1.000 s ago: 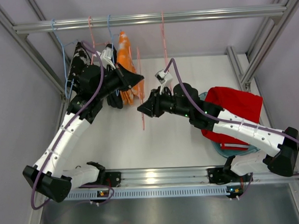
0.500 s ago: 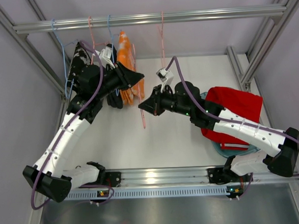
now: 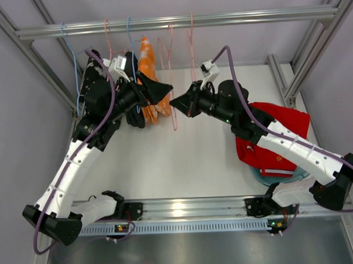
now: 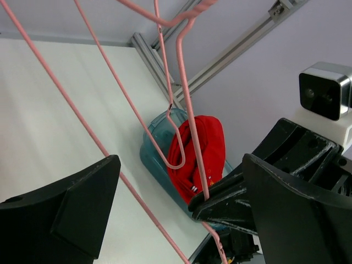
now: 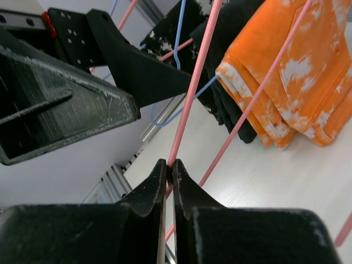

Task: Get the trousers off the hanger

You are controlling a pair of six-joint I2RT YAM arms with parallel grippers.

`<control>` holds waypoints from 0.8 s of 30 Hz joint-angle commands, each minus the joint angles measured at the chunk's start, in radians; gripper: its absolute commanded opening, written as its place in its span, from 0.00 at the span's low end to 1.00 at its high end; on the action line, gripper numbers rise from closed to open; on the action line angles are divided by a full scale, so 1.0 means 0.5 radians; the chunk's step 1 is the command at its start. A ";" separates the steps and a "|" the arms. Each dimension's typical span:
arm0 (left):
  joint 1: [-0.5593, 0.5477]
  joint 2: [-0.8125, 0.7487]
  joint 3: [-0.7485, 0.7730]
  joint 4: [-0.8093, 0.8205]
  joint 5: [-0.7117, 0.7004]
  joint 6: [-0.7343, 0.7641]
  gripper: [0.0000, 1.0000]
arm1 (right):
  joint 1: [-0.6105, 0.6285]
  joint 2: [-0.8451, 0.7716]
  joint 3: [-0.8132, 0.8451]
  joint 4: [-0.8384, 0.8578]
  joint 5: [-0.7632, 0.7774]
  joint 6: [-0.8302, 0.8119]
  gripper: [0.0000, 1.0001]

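Orange trousers (image 3: 147,60) hang long-axis down from the rail (image 3: 219,17), just beside my left end effector (image 3: 161,91), jaws released; that arm's nearer; right end effector (image 5: 169,165) clenched on a bare pink hanger (image 5: 190,104); red trousers (image 3: 283,123) behind it in the bin (image 4: 155,157).

Rail at the back, tub at the right, grippers face to face mid-table.
Along the rail (image 3: 178,20) at the rear, left to right: dark garments (image 3: 93,71), hung trousers (image 3: 147,60), bare hanger (image 3: 171,68). Just left of that hanger's wire, left gripper (image 3: 163,89), fingers spread; just right of it, right gripper (image 3: 176,102), pinched onto the wire. Far right on the table (image 3: 166,161), toward the front: tub (image 3: 271,176), second trousers (image 3: 280,125) heaped in and over it, partly beneath the right arm (image 3: 293,148).
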 commanded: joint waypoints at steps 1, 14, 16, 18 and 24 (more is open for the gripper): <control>-0.001 -0.097 -0.002 0.076 -0.027 0.089 0.98 | -0.013 0.001 0.177 0.042 0.108 -0.055 0.00; 0.002 -0.266 0.090 -0.166 -0.103 0.528 0.98 | -0.145 0.234 0.490 -0.115 0.083 -0.119 0.00; 0.002 -0.291 0.118 -0.258 -0.119 0.629 0.98 | -0.173 0.295 0.552 -0.182 0.074 -0.144 0.00; 0.002 -0.321 0.130 -0.320 -0.131 0.706 0.98 | -0.197 0.335 0.628 -0.262 0.062 -0.141 0.00; 0.014 -0.371 0.207 -0.623 -0.253 0.982 0.98 | -0.286 0.433 0.684 -0.382 0.028 -0.138 0.00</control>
